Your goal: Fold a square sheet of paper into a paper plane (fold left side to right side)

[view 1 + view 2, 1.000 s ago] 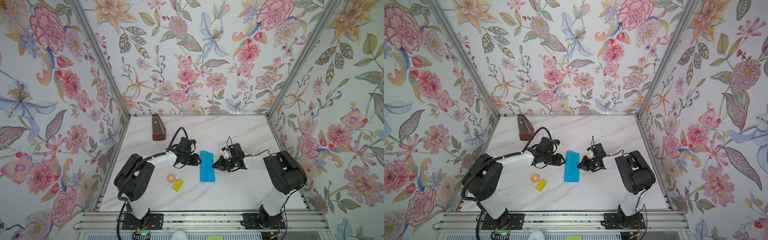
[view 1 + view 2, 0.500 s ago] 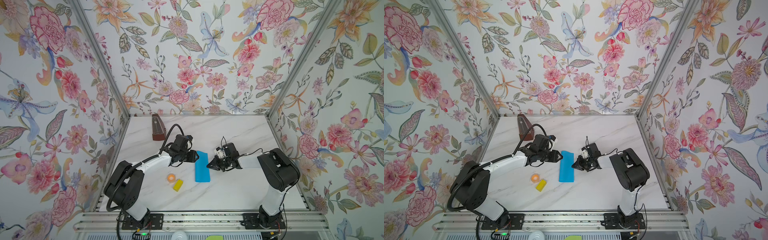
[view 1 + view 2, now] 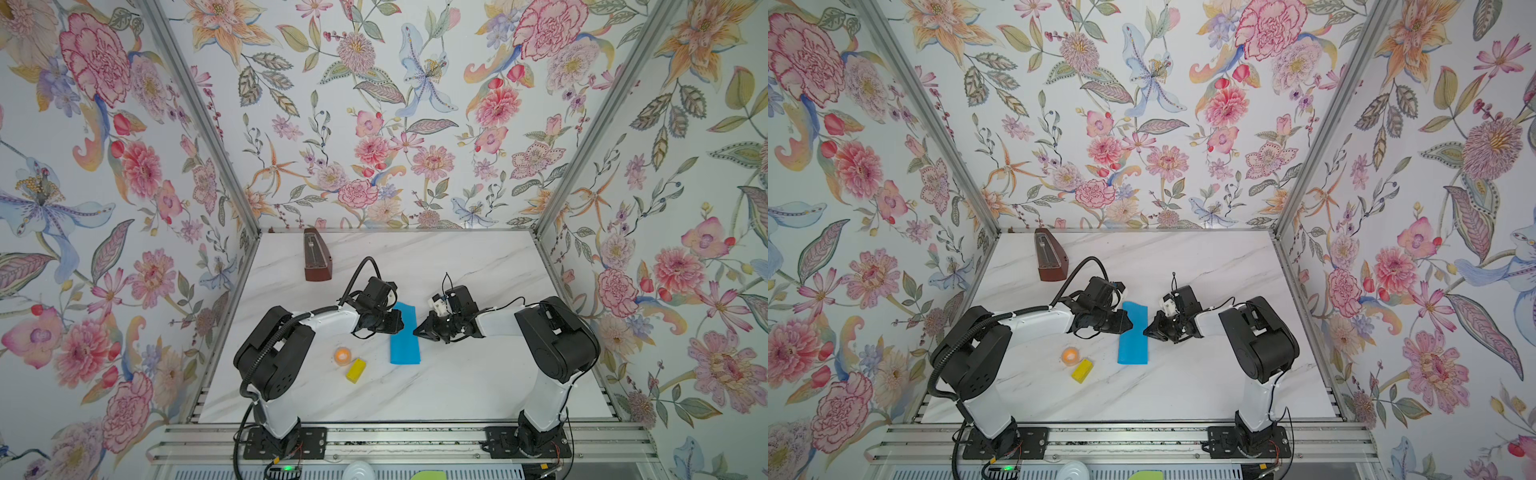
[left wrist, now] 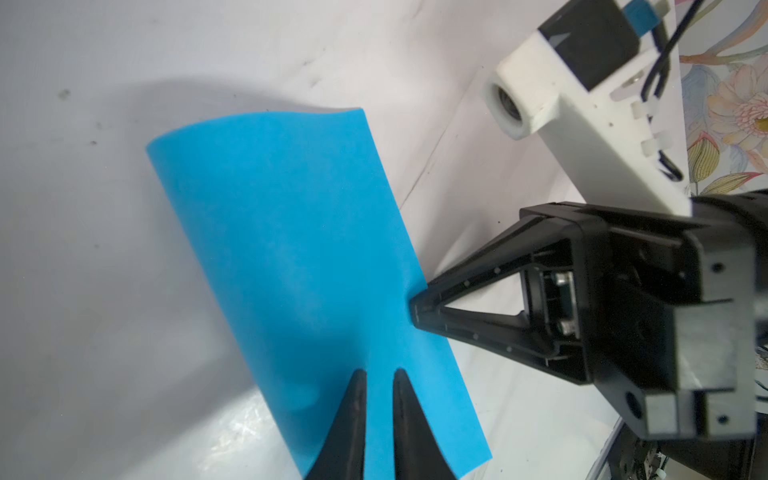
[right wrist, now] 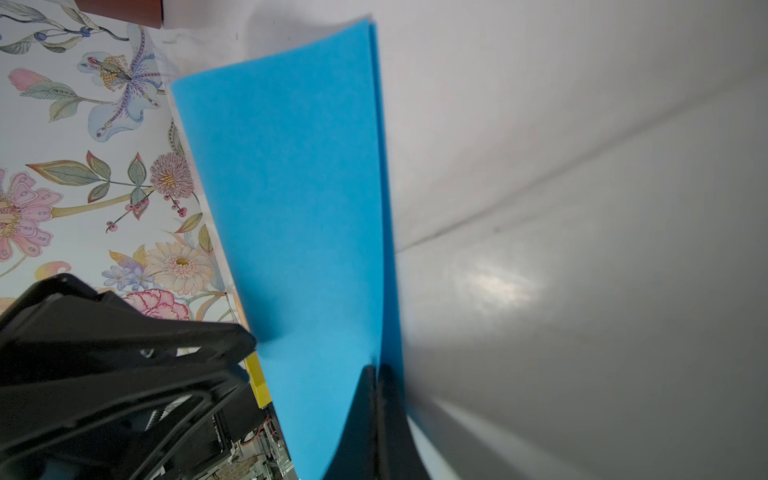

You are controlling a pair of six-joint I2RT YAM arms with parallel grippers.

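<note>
Well, the square sheet of paper [image 3: 404, 334] lies mid-table as a narrow, doubled-over rectangle of matte sky-blue, its long sides running from the front toward the back wall. It sits on the white, grey-veined marble tabletop [image 3: 457, 386], right between the two black pincers. In the left wrist view the paper [image 4: 291, 249] looks puffed rather than pressed. Its folded side is a soft roll, and the far end arches up off the glossy stone. In the right wrist view the paper [image 5: 291, 208] shows two layers at the open edge, the upper one bowed slightly above the lower.

The left gripper [image 4: 379, 376] hovers over the folded side, its slim tapered fingers drawn close with only a thin strip of blue showing between them. The right gripper [image 4: 415, 311] has its pointed tips together and touches the open long edge. Whether a layer is nipped between them I can't tell.

Off to the left, well apart from the paper, sit a small glossy orange ball [image 3: 343, 355] and a yellow block [image 3: 356, 370] side by side. A brown wooden metronome [image 3: 316, 259] stands at the back — a tall tapered shape.
</note>
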